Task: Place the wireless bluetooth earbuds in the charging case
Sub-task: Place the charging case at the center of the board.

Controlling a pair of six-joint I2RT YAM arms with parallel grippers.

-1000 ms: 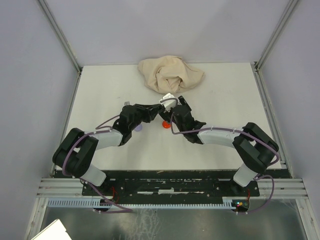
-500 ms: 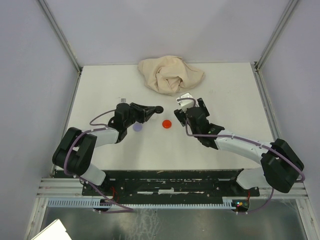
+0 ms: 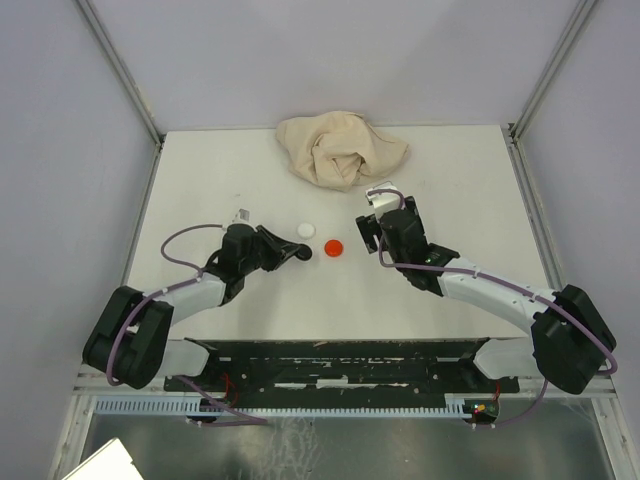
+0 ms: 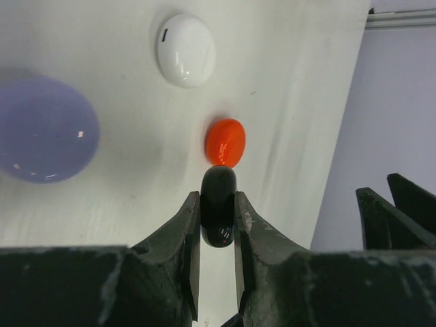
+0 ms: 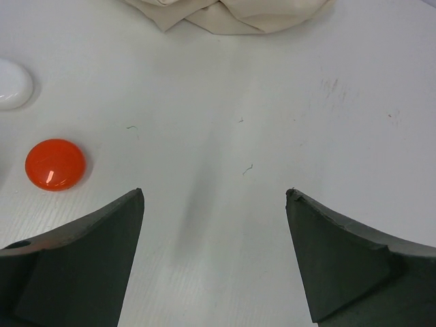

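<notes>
No earbuds show in any view. Four round glossy cases are in sight. My left gripper (image 3: 300, 253) is shut on the black case (image 4: 219, 182), held edge-on between the fingers (image 4: 219, 204). The red case (image 3: 334, 246) lies just beyond the black one (image 4: 225, 142). The white case (image 3: 306, 229) lies further out (image 4: 185, 50). The lavender case (image 4: 44, 129) lies to the left, hidden under my left arm in the top view. My right gripper (image 3: 368, 232) is open and empty (image 5: 214, 204), with the red case (image 5: 55, 164) and white case (image 5: 10, 84) to its left.
A crumpled beige cloth (image 3: 340, 148) lies at the back middle of the white table (image 3: 460, 190); its edge shows in the right wrist view (image 5: 225, 13). Metal frame posts stand at the back corners, and walls close in on both sides.
My left gripper has drawn back toward the near left with the black case, uncovering the white case. My right gripper has swung right, away from the red case.
</notes>
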